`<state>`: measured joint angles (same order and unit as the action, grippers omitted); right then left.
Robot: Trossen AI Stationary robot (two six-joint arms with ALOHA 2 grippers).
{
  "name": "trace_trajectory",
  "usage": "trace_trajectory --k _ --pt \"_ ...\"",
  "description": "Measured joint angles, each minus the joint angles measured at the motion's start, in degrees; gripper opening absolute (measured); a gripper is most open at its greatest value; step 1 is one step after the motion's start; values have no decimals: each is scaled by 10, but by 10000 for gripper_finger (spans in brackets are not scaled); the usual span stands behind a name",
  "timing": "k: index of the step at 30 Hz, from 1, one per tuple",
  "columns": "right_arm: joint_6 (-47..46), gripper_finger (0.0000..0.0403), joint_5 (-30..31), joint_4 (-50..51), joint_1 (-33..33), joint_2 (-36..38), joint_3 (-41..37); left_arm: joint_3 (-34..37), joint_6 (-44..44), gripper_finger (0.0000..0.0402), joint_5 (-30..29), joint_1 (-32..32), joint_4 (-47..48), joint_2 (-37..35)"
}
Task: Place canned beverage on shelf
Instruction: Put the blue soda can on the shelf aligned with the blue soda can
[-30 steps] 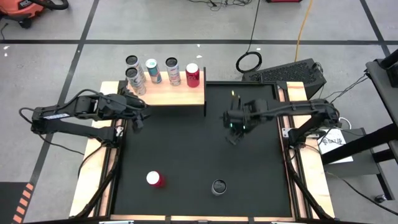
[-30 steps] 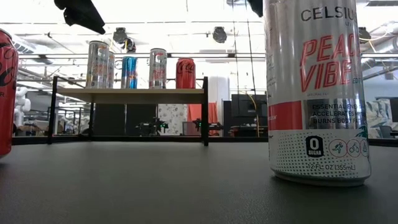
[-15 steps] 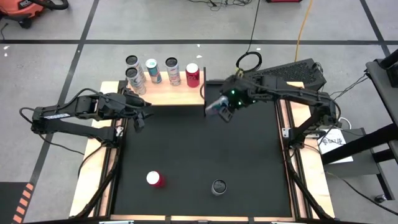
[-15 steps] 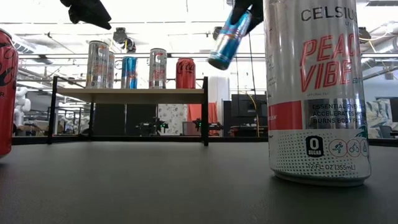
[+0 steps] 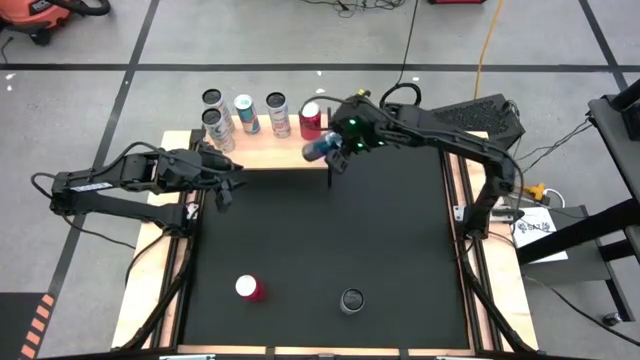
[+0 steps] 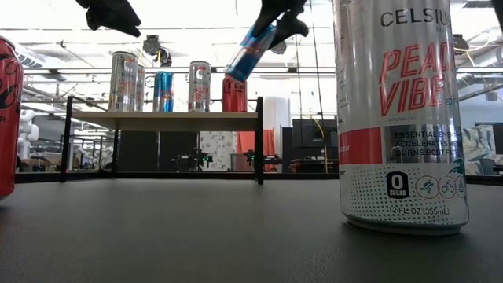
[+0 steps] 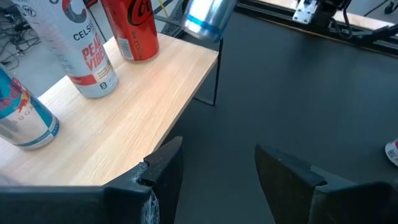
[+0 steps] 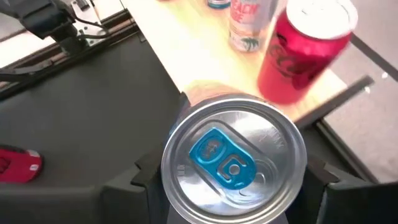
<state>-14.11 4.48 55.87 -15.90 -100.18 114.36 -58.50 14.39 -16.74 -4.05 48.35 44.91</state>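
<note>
Blue can (image 5: 318, 149) arriving at the shelf (image 5: 275, 152)
Right gripper (image 5: 338, 142), clenching it tilted, is now nearing, seemingly over, the red can (image 5: 310, 121); placement is imminent.

Both arms were dark, almost black, with thick jointed segments and black cables along them. The right arm (image 5: 440, 135) showed small green lights near its wrist.

A black table (image 5: 320, 230) edged with pale wooden strips carries a pale wooden shelf (image 5: 280, 152) on thin black legs at its far left corner. Five upright cans stand on the shelf: four abreast, ending in a red can (image 5: 310, 120), and one in front. On the table's near side stand a red can (image 5: 247, 288) and a silver can (image 5: 351, 300).
</note>
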Motion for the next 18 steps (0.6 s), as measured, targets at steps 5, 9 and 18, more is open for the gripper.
trace_trajectory --k 5,9,18 --pt "14 202 -1 1 -11 -35 58 0 -1 201 0 0 6 -8" --pt "27 202 -10 5 -20 -56 80 0 2 201 0 0 7 -9" --pt "30 202 -32 13 -42 -83 81 0 2 201 0 0 11 -11"
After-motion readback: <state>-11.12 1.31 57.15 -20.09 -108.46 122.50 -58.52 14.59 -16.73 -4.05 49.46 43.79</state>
